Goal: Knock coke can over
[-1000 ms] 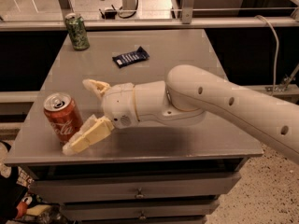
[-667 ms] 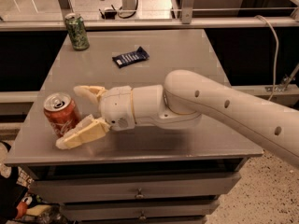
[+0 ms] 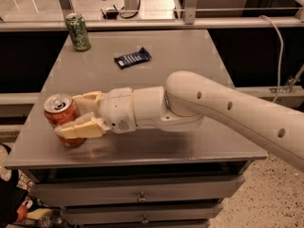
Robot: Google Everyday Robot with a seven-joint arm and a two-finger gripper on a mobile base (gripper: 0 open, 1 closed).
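The red coke can (image 3: 61,112) with a silver top stands at the front left of the grey table (image 3: 190,56), upright. My gripper (image 3: 68,114) reaches in from the right and its two cream fingers are around the can. One finger (image 3: 88,98) is behind the can and the other (image 3: 78,128) lies across its lower front. The gripper is still closing around the can. The can's bottom still rests on the table.
A green can (image 3: 78,31) stands at the table's far left corner. A dark blue snack packet (image 3: 132,58) lies in the far middle. The table's left edge is just beside the coke can. Drawers (image 3: 140,194) are under the front edge.
The gripper has moved left to the coke can, and its wide-spread fingers have closed in on both sides of the can. The can still stands upright.
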